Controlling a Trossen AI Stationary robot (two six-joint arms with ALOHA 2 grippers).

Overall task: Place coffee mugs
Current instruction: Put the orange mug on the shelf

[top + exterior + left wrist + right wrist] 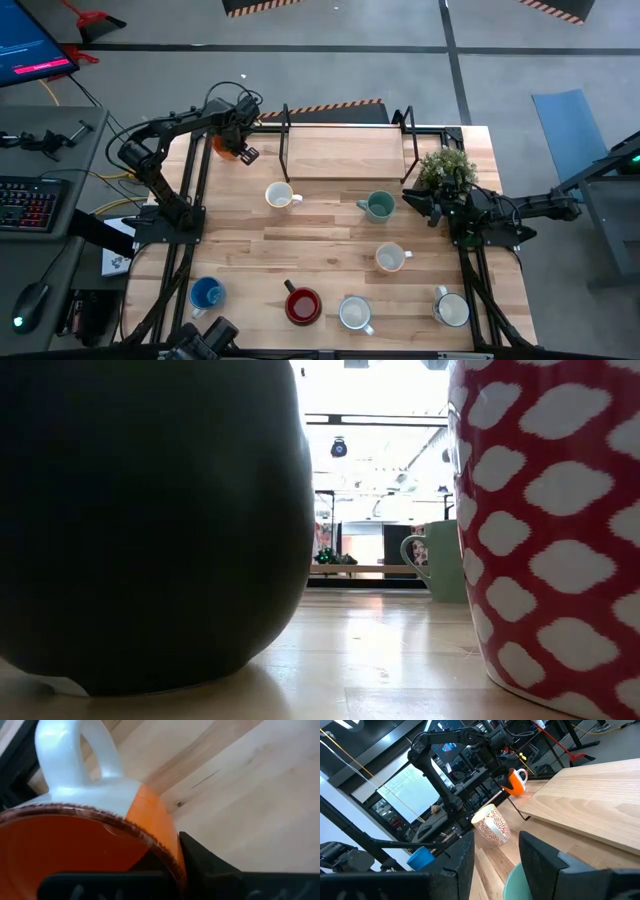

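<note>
The orange glazed ceramic mug with a white handle [228, 148] sits at the far left corner of the light wooden desk [330, 250], just left of the raised wooden platform on black wire legs [345, 152]. The left tool [240, 140] is pressed together on this mug's rim, one dark finger [200, 862] against the outside wall and the other inside the cup; the right wrist view shows the mug just above the desk surface, tilted a little.

The other mugs are spread over the desk. A white mug with a red pattern [280, 195] stands in front of the platform, towards its left end, and a teal-green mug [379, 206] stands towards its right end. A cream mug [390, 258] stands nearer the front, right of centre. Along the front edge, from left to right, stand a blue mug [206, 293], a dark red mug [302, 305], a white mug [355, 313] and a grey-white mug [452, 308].

The right tool [418, 200] hovers near the right edge of the desk, just right of the teal-green mug, its fingers spread and holding nothing. A bushy green potted plant [447, 168] stands at the far right corner, just behind that arm.
</note>
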